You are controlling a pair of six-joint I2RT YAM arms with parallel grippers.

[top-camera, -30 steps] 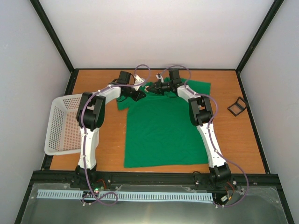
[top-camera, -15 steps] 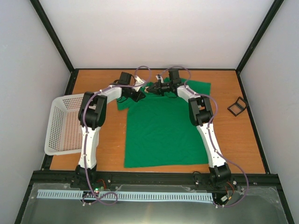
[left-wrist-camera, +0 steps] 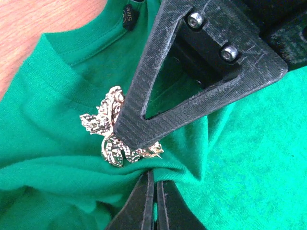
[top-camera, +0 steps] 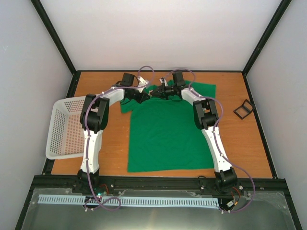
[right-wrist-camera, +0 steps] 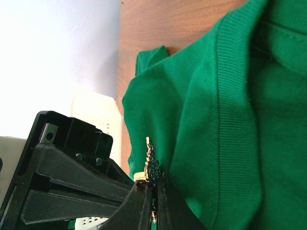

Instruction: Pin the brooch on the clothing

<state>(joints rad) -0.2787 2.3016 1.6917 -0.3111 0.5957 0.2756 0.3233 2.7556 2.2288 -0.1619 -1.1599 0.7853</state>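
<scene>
Green cloth fills both wrist views, and only they show the brooch (left-wrist-camera: 101, 123). The left view sees it face-on, lying on the shirt (top-camera: 165, 136) just below the collar rib. The right view sees it edge-on, standing up from the tips of the right gripper (right-wrist-camera: 154, 187), whose fingers are closed on it. The left gripper (left-wrist-camera: 154, 199) is pinched together on a fold of shirt just beside the brooch. From above the brooch is too small to make out. There the grippers meet over the collar at the far end of the table (top-camera: 112, 143), with a basket (top-camera: 64, 127) at left and a black box (top-camera: 243, 109) at right. A right finger covers the brooch's middle, and its pin is hidden. Since half a second ago the left gripper has closed.
</scene>
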